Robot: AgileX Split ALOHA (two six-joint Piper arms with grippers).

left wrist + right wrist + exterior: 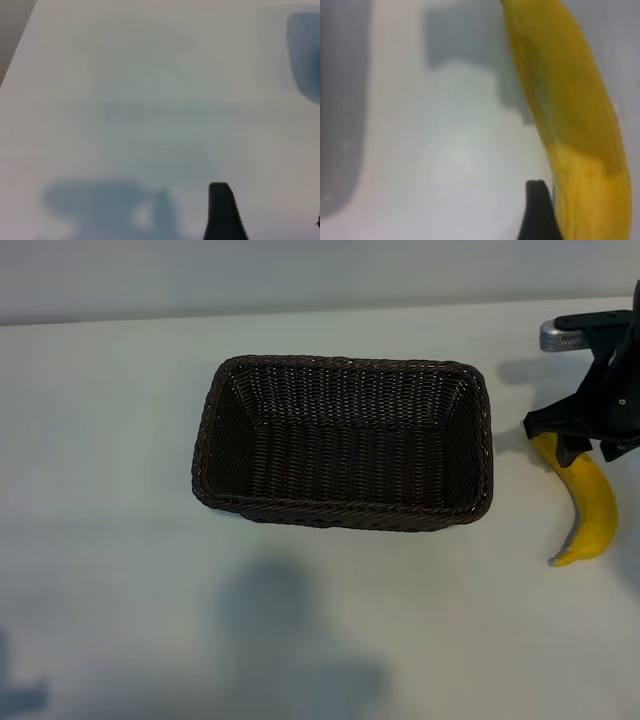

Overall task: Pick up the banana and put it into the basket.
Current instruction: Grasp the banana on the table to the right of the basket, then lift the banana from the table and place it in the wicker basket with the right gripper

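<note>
I am viewing the basket [343,443] sitting near the middle of the white surface [100,540], toward the far edge. It is standing upright with nothing inside it.

The banana [590,505] is lying flat on the surface close to the right edge, just beside the basket's right end but apart from it. Its pale tip is pointing toward the near edge; its other end is passing under the right gripper [578,432].

I am holding the right gripper low over that upper end of the banana. In the right wrist view, one dark finger [536,212] is sitting just beside the banana [570,115], against its side or very near it; I cannot tell whether it is touching. The jaws are standing partly spread, about two thirds of their range, straddling the fruit. The banana is resting on the surface, so I am not reading this as a completed grip.

The left gripper is out of the exterior view. In the left wrist view, one of its fingers [223,212] is showing above bare surface, spread to a similar width and holding nothing.
</note>
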